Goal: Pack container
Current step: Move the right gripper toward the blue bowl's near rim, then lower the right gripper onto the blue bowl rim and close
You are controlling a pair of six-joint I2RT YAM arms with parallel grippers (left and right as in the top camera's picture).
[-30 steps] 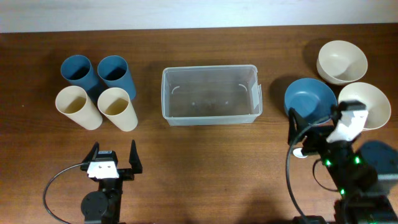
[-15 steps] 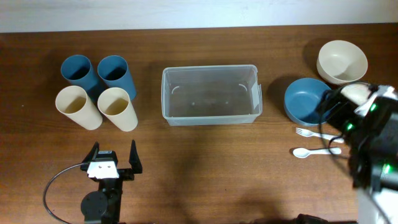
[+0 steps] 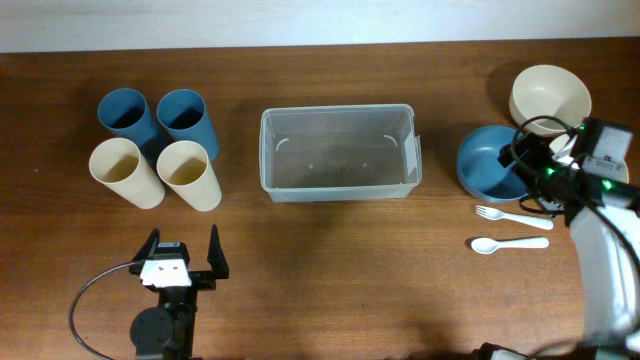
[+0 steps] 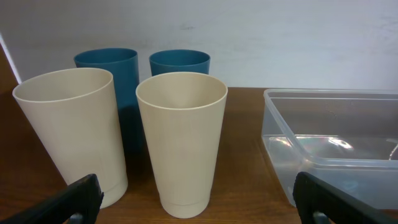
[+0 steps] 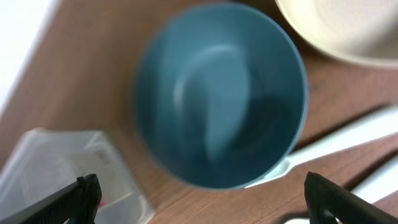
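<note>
At the lower left of the overhead view, the left pincer [image 3: 183,250] is sitting with jaws apart. At the right edge, the right pincer [image 5: 199,190] is hovering, jaws wide apart, over the blue bowl [image 3: 485,160]. Farther back, the container [image 3: 340,190] is standing at upper centre on the worktop [image 3: 330,260].

Looks like a robotics lab bench. Bare wooden counter [image 3: 330,260] against a plain white wall [image 4: 280,37], black cabled arm [image 3: 165,322] at lower left, cups [image 3: 188,172] and bowls [image 3: 548,97] set out in tidy groups.
</note>
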